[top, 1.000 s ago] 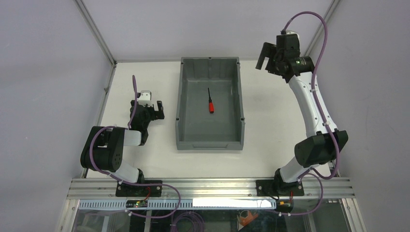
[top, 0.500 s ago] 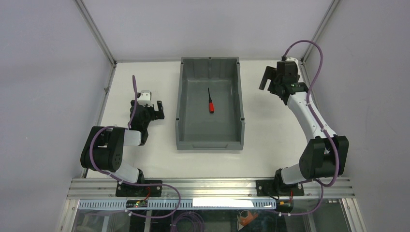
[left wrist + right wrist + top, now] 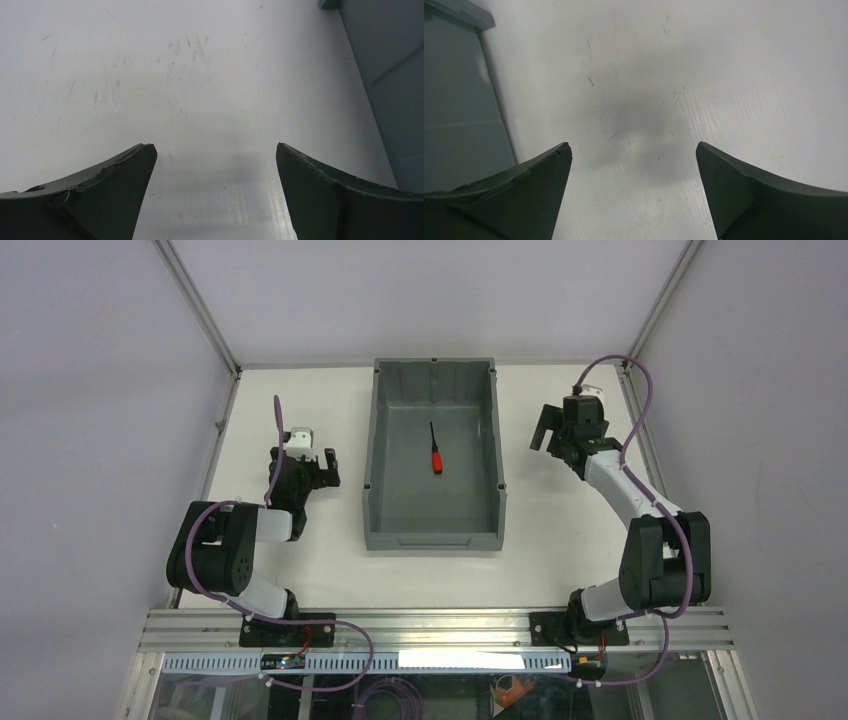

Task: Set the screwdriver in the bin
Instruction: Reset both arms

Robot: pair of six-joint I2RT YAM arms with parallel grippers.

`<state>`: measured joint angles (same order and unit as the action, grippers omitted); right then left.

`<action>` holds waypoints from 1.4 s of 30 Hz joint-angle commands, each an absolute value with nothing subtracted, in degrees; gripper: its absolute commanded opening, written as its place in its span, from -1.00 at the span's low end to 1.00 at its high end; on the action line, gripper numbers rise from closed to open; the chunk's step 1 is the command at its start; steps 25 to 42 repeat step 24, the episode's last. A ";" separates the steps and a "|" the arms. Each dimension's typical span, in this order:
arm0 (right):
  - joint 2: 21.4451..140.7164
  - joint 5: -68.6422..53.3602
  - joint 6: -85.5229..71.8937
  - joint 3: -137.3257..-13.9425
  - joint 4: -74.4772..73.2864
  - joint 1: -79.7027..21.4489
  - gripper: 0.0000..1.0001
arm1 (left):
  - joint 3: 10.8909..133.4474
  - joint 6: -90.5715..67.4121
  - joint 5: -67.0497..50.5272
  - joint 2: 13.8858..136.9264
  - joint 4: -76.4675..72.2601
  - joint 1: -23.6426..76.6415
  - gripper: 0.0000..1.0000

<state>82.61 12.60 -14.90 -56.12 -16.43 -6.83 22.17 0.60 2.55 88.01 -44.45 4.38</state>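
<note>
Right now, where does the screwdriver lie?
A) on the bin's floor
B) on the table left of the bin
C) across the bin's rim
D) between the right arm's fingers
A: the top view shows the screwdriver lying flat on the floor of the bin, inside its walls.

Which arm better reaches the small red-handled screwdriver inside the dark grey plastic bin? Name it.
Right, narrowly. Both open grippers flank the bin, but the right gripper sits level with the screwdriver; the left gripper is tucked against its folded arm.
</note>
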 commanded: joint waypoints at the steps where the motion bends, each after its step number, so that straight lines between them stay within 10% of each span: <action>1: 83.74 12.66 -16.01 -53.50 -8.29 -6.50 0.98 | 21.97 0.16 1.67 86.22 -46.10 3.78 0.98; 42: 86.20 12.62 -15.69 -48.72 -0.35 -6.53 0.98 | 21.97 0.17 1.67 86.21 -46.05 3.78 0.98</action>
